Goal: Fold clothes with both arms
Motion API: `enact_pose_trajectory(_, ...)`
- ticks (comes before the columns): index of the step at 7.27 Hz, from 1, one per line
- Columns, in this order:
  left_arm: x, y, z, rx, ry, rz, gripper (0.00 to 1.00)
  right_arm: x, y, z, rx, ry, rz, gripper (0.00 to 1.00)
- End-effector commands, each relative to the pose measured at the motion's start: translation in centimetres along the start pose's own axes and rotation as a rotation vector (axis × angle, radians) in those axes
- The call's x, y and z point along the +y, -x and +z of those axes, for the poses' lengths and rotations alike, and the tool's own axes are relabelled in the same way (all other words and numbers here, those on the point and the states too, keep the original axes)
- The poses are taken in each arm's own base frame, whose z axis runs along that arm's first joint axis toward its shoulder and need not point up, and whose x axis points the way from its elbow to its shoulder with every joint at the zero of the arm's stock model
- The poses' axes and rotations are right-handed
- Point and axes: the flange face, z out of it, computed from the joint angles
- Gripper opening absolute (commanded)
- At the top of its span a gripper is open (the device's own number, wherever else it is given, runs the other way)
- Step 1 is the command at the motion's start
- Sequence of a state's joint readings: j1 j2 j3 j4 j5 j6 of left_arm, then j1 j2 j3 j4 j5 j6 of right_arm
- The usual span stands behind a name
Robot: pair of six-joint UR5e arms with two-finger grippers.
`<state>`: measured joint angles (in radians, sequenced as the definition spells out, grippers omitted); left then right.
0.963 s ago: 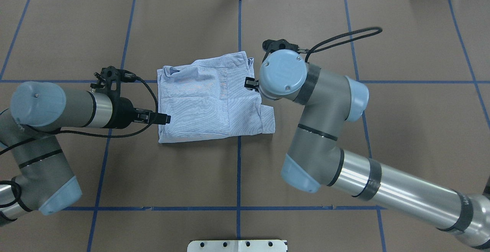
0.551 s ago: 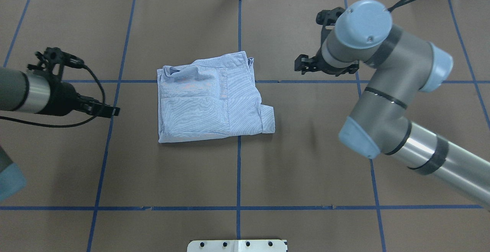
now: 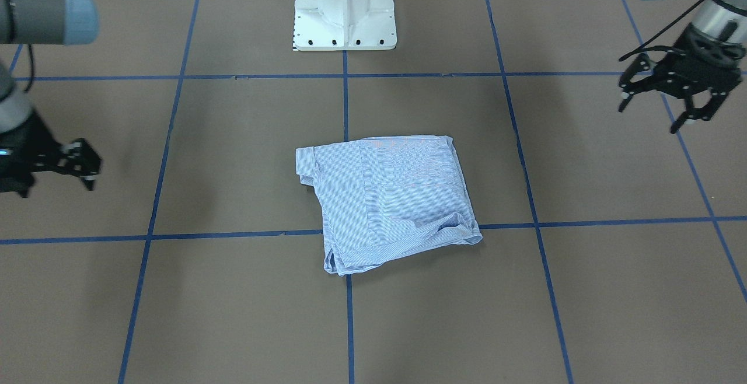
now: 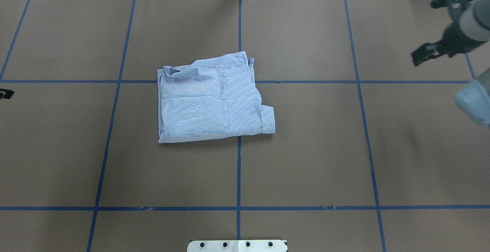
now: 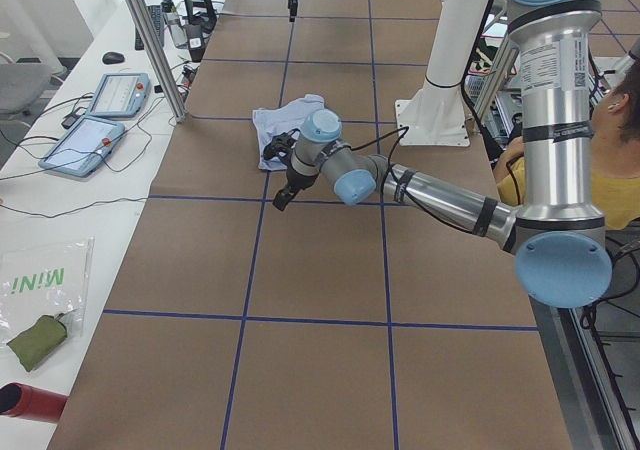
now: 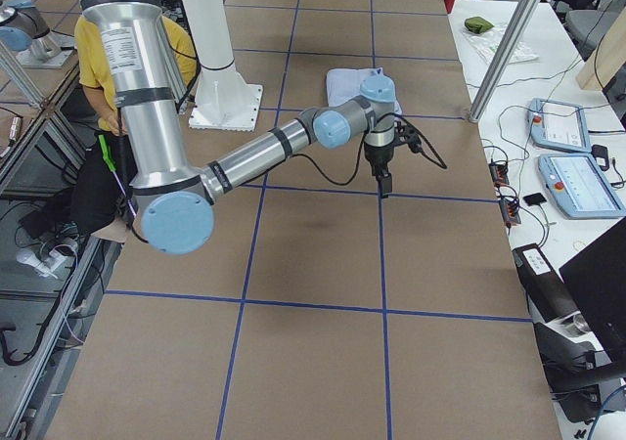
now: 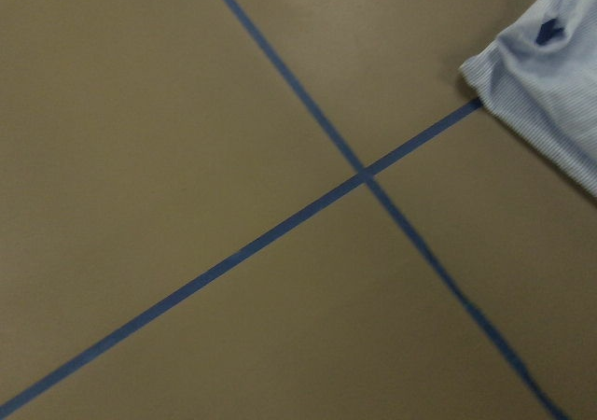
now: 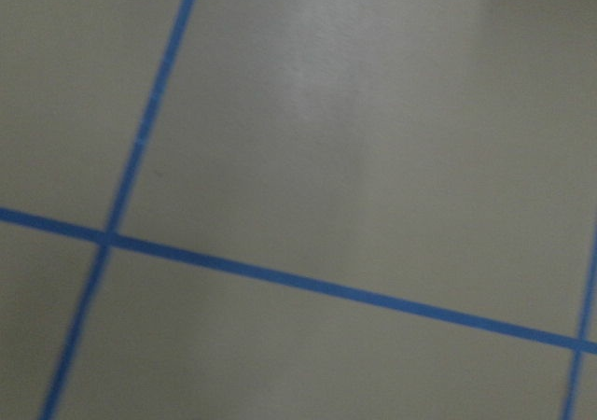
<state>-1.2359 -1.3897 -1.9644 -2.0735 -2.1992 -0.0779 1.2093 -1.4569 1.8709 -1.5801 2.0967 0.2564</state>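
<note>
The blue-and-white striped shirt (image 4: 210,99) (image 3: 388,197) lies folded into a rough square at the middle of the brown table, collar end toward the robot's left. Its corner shows in the left wrist view (image 7: 550,75). My left gripper (image 3: 649,118) hangs open and empty far to the shirt's side, only its tip at the overhead view's left edge (image 4: 4,94). Across the table, my right gripper (image 3: 87,166) (image 4: 421,57) is also open, empty and well clear of the cloth. The right wrist view shows only bare table.
The white pedestal base (image 3: 344,10) stands at the robot's side of the table. Blue tape lines (image 4: 239,167) grid the surface. Side benches hold tablets (image 5: 100,110) (image 6: 562,127). A person in yellow (image 5: 610,170) sits behind the robot.
Both arms have drawn back from the shirt's edges, the left toward the left edge and the right toward the far right corner. The shirt has stayed in place.
</note>
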Motion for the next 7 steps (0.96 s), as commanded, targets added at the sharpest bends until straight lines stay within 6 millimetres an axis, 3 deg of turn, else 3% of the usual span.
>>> enact_pose_trajectory(1,5.7,6.8,-2.9,-0.041,0.004,-0.065,1.00,10.9,-15.3,-1.7,-0.018,0.033,-0.089,1.00)
enact_pose_trajectory(2,8.0,8.5,-2.8,-0.049,0.015,-0.113,1.00,16.8,-18.5,-0.6,-0.040,0.074,0.002,1.00)
enact_pose_trajectory(3,9.6,9.7,-1.8,-0.049,0.047,-0.161,1.00,21.7,-19.6,1.0,-0.081,0.123,0.074,1.00)
enact_pose_trajectory(4,10.8,11.3,-0.1,-0.057,0.084,-0.196,1.00,23.8,-20.8,2.1,-0.087,0.151,0.116,1.00)
enact_pose_trajectory(5,11.8,12.1,0.1,-0.052,0.091,-0.211,1.00,24.4,-21.5,3.0,-0.089,0.170,0.141,1.00)
enact_pose_trajectory(7,13.2,12.4,0.1,0.046,0.157,-0.332,1.00,23.4,-21.5,2.3,-0.086,0.131,0.130,1.00)
